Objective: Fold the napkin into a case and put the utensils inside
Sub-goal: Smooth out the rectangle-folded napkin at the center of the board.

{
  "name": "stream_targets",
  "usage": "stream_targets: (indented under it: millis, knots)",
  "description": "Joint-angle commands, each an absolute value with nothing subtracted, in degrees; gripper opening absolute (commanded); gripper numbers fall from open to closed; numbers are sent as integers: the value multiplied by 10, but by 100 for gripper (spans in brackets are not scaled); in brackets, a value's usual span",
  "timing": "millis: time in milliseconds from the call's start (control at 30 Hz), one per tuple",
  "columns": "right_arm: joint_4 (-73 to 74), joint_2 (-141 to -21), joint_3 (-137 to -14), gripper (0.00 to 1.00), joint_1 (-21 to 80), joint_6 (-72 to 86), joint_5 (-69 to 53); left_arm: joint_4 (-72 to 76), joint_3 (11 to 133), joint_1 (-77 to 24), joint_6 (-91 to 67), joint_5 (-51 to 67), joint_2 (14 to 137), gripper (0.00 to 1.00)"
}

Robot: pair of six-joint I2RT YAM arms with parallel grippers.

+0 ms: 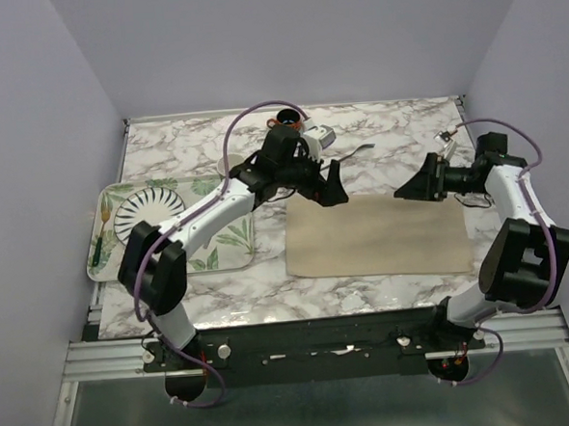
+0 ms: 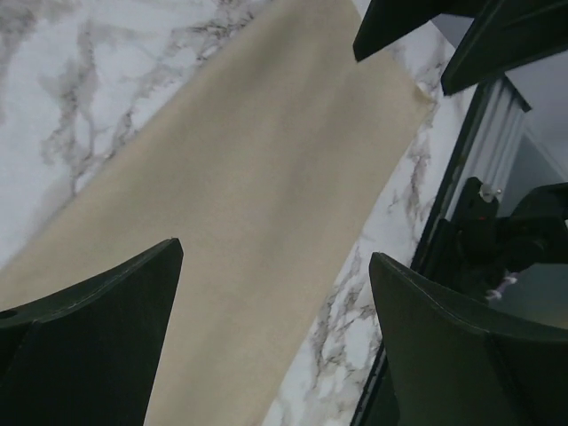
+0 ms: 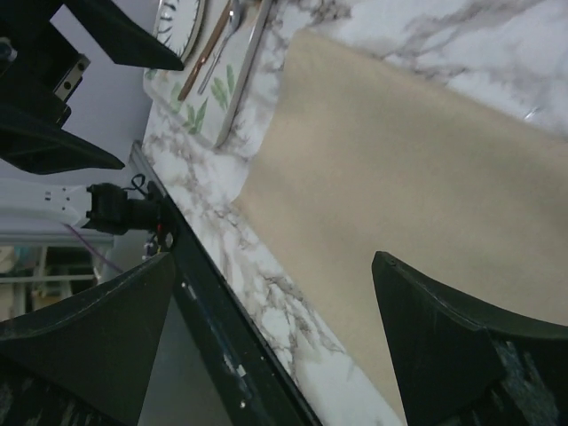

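The beige napkin (image 1: 378, 234) lies flat on the marble table as a wide rectangle; it also shows in the left wrist view (image 2: 266, 177) and the right wrist view (image 3: 399, 169). My left gripper (image 1: 333, 189) (image 2: 275, 253) is open and empty, above the napkin's far left corner. My right gripper (image 1: 413, 188) (image 3: 275, 257) is open and empty, above the napkin's far right edge. A thin grey utensil (image 1: 358, 151), perhaps the fork, lies on the marble behind the napkin. A dark slim utensil (image 1: 95, 246) lies at the tray's left edge. No case shows.
A leaf-printed tray (image 1: 230, 245) with a striped plate (image 1: 149, 207) stands at the left. A copper knife (image 3: 206, 55) and a spoon (image 3: 224, 40) lie on it. A dark cup (image 1: 288, 118) stands at the back. The table's metal front rail (image 3: 222, 355) runs close to the napkin.
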State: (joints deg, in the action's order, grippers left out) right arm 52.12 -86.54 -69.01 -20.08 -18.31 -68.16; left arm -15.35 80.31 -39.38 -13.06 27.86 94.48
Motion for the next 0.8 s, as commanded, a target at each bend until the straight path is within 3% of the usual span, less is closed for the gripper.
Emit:
stream_targets:
  millis: [0, 400, 767]
  knots:
    - [415, -893, -615, 100, -147, -90, -653, -14, 793, -395, -314, 396, 1029, 99]
    - [212, -1036, -611, 100, -100, 82, -636, 241, 802, -394, -519, 465, 1219, 99]
    - [146, -1128, -636, 100, -104, 140, -564, 301, 839, -370, -572, 444, 1320, 99]
